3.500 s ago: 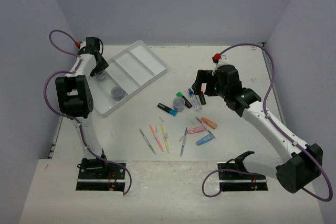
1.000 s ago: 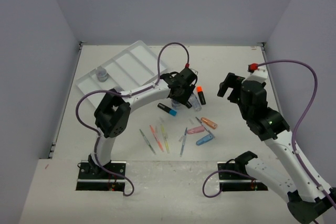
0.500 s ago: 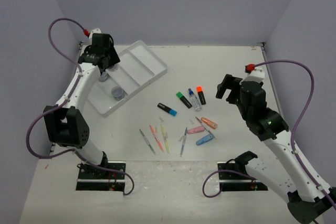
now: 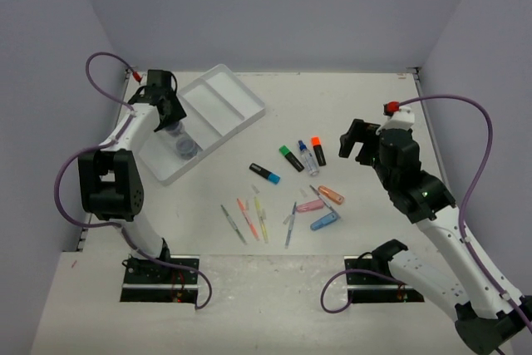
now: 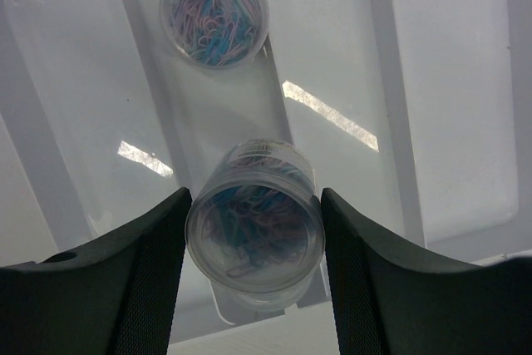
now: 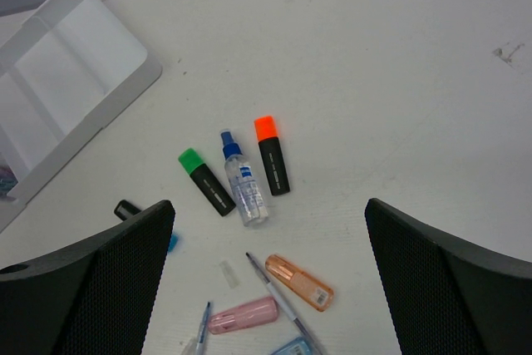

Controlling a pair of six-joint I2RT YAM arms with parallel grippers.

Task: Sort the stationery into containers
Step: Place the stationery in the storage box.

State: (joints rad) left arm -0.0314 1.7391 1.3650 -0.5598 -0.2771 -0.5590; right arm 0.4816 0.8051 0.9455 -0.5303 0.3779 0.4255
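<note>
The left pincer (image 4: 169, 114) is clamping a small clear round jar of coloured paper clips (image 5: 254, 234) by its sides, with its jaws part-way apart. It is hanging over a long compartment at the left of the white plastic divided tray (image 4: 226, 99). A second clear round jar of clips (image 5: 214, 10) is sitting further along the same compartment.

I cannot tell whether the gripped jar is touching the tray floor, and that is the main hazard. If the jaws let go while it is hanging clear, it could end up tipping against the divider or rolling into the other jar. The smooth round wall is also giving the fingers little to bite on, so the jar may be slipping.

The rest of the stationery is lying loose on the white desk (image 4: 349, 97), outside the tray, starting with the thin pastel pens (image 4: 249, 220). Further right, a green-capped black highlighter (image 6: 206, 180), a clear blue-capped bottle (image 6: 243, 184) and an orange-capped black highlighter (image 6: 273, 155) are lying just beside one another. Picking one is likely to mean nudging its neighbours.

The right pincer (image 4: 356, 140) is hovering above them, jaws spread wide and holding nothing.
</note>
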